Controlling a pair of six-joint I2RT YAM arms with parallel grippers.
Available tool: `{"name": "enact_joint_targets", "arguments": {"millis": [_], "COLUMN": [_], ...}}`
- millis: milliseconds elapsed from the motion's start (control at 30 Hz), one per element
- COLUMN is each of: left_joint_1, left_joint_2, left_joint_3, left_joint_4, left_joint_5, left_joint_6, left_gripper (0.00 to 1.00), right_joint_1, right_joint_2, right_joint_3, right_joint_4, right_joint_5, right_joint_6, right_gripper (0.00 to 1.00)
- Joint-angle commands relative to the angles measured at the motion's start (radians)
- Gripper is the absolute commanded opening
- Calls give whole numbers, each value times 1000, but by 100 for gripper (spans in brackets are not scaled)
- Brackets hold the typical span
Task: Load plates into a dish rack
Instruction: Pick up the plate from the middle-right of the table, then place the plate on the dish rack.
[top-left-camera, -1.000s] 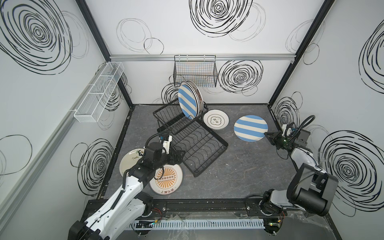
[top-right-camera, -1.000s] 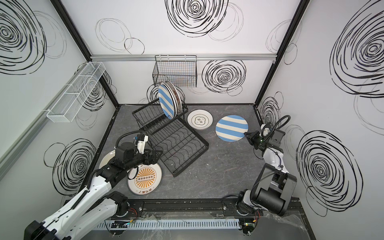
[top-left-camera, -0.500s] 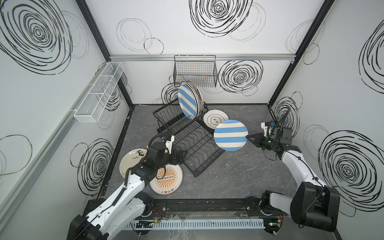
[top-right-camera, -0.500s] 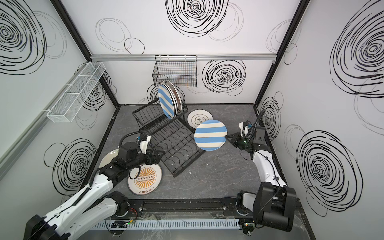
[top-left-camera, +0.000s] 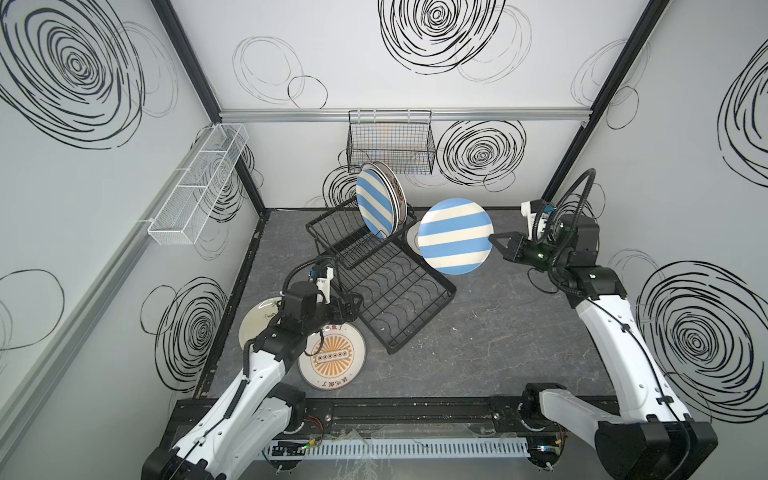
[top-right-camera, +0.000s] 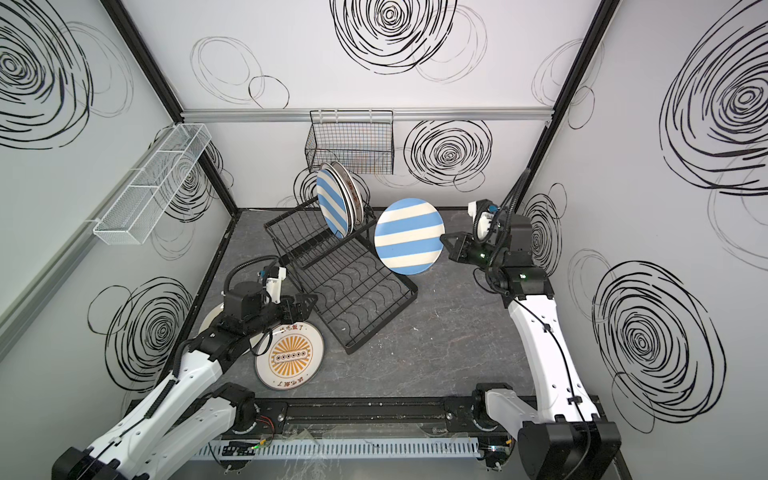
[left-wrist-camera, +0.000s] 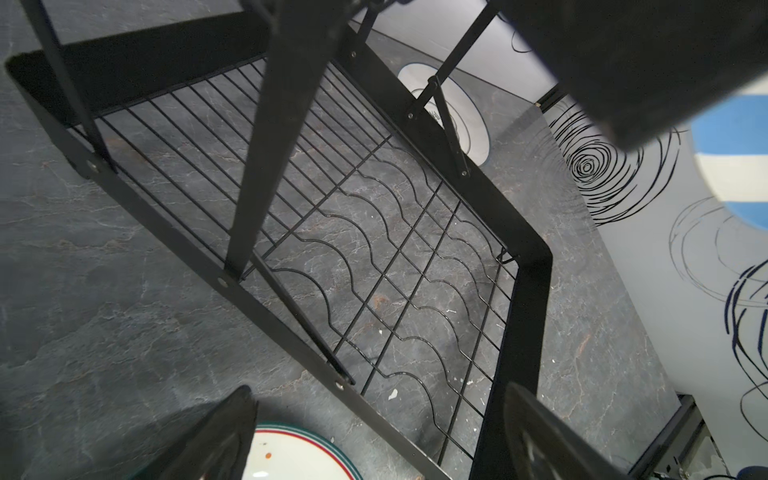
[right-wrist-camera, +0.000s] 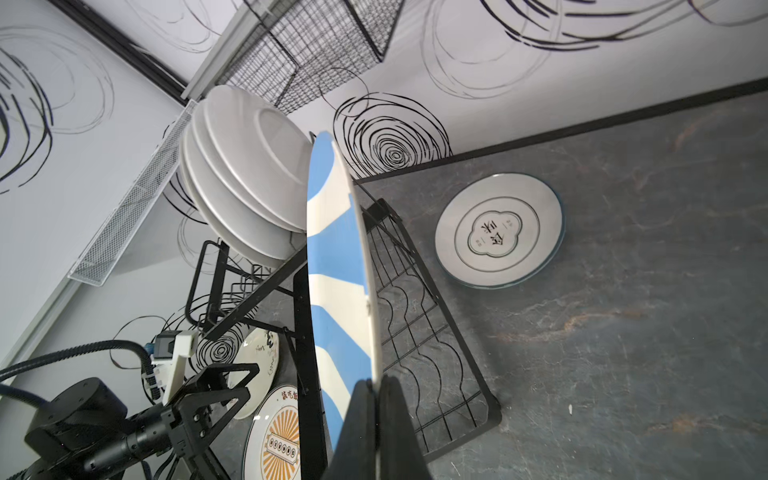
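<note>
1. Lifted off the table by the right wall a second ago, the striped plate has travelled toward the rack. It now hangs in the air just beside the rack's right side, tipped up with its face to the top cameras.
2. My right gripper is clamped tight on that plate's rim. The right wrist view shows my fingers pinching the edge between them.
3. My left gripper has hardly shifted. It sits low at the side of the rack nearest my left arm, jaws spread wide with nothing between them.
4. The rack, the sunburst plate and the racked plates stand as before.
5. The emblem plate lies flat on the table. In both top views the striped plate now covers all but a sliver of it.
6. The cream plate is half hidden under my left arm.
7. A green-rimmed plate is cut off at the frame edge, and I cannot find it from above.
8. I cannot count for sure how many racked plates stand behind the front one.
</note>
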Motion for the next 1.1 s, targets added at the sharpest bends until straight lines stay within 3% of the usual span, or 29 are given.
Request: {"name": "enact_joint_targets", "arguments": {"millis": [0,267,533,733,867,1067], "left_joint_1": [17,39,39,40,43,48], "left_joint_2": [-30,-36,-45,-42,-46,-47], "left_joint_3": [18,5,25,31,28,26], "left_joint_4": [-10,-4,-21,-27,-21,-24], "left_joint_5": [18,42,17,-5,-6,-18], "left_joint_6": [-4,-7,23,25,25,52], "left_gripper": [96,96,96,96,96,96], "right_joint_1": [42,186,452,641,759,894], "right_joint_2": [-11,15,152,322,413,498], "right_joint_3": [128,329,463,625,693,693], "right_joint_4": [-76,-73,24,73,111,197], "right_joint_5": [67,136,374,620,909,1234], "right_joint_6": [-30,-2,-22,-86,-161,-274], "right_gripper": [0,0,0,0,0,0]}}
